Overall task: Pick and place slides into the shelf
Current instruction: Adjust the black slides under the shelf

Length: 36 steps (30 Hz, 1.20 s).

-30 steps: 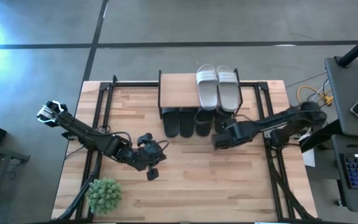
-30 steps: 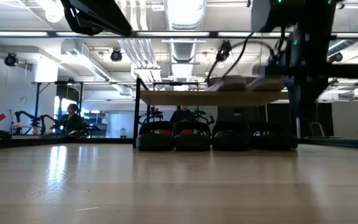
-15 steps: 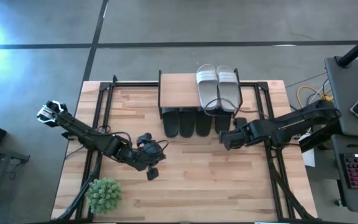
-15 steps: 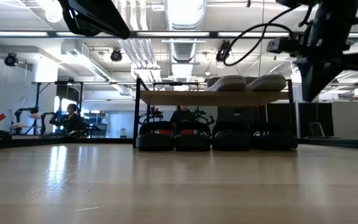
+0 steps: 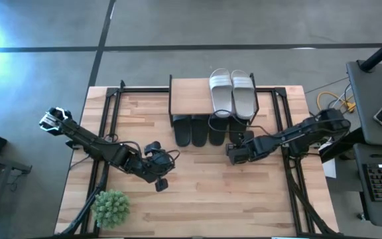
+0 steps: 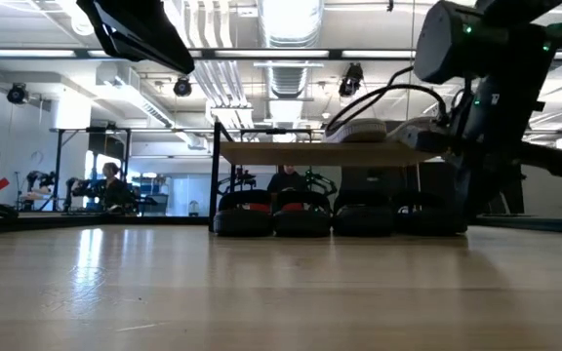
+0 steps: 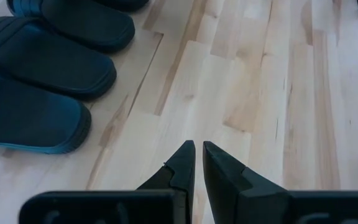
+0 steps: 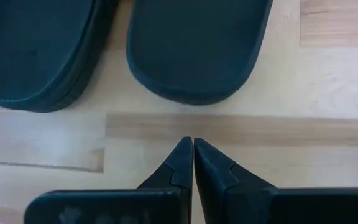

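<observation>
The shelf point(image 5: 192, 97) stands at the table's far middle, with two light grey slides point(image 5: 231, 93) resting sole-down on its wooden top board point(image 6: 335, 153). Several black slides point(image 5: 199, 130) sit side by side under the board, heels pointing toward the near edge point(image 6: 303, 214). My right gripper point(image 5: 234, 153) is shut, low over the table just in front of the rightmost black slide's heel point(image 8: 194, 53), with bare wood between them point(image 8: 193, 147). My left gripper point(image 5: 159, 176) is shut and hangs over bare table to the near left of the shelf point(image 7: 199, 151).
A green bushy plant point(image 5: 111, 207) stands at the table's near left corner. Black frame rails point(image 5: 105, 133) run along both sides of the table. There is open wooden tabletop point(image 5: 204, 192) between the shelf and the near edge. People and equipment show in the room beyond point(image 6: 115, 185).
My right gripper pulled up and toward the table's right, away from the shelf. It then came back down and to the left, and now sits in front of the rightmost black slide. The slides have stayed in place.
</observation>
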Available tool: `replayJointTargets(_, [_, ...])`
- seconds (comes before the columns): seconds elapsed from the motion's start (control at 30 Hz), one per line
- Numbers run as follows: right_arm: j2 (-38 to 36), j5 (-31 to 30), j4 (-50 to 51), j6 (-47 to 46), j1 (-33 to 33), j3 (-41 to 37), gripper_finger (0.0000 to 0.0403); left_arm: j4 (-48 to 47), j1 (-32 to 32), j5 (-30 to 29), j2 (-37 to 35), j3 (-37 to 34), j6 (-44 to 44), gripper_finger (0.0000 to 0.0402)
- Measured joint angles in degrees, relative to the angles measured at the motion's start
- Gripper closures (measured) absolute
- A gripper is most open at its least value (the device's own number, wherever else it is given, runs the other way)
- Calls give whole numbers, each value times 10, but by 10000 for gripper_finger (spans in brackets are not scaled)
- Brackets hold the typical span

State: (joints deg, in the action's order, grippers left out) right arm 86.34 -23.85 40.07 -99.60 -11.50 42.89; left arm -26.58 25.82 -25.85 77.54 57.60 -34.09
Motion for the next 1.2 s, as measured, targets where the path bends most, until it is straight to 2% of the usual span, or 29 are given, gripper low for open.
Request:
replayJointTargets(0.2, [4, -54, -1, 17, 46, -1, 395, -1, 0, -2, 0, 0, 5, 385])
replayJointTargets(0.47, [3, -58, -23, 137, 143, -2, 395, -1, 0, -1, 0, -18, 0, 384])
replayJointTargets(0.77, [-5, -56, -37, 196, 184, -2, 395, 3, 0, 1, 0, -35, -19, 385])
replayJointTargets(0.93, [-27, -64, -35, 184, 157, -2, 395, 5, 0, 1, -1, -31, -16, 384])
replayJointTargets(1.2, [-43, -91, -64, 54, 28, -2, 394, 5, 0, 1, -3, -32, -11, 385])
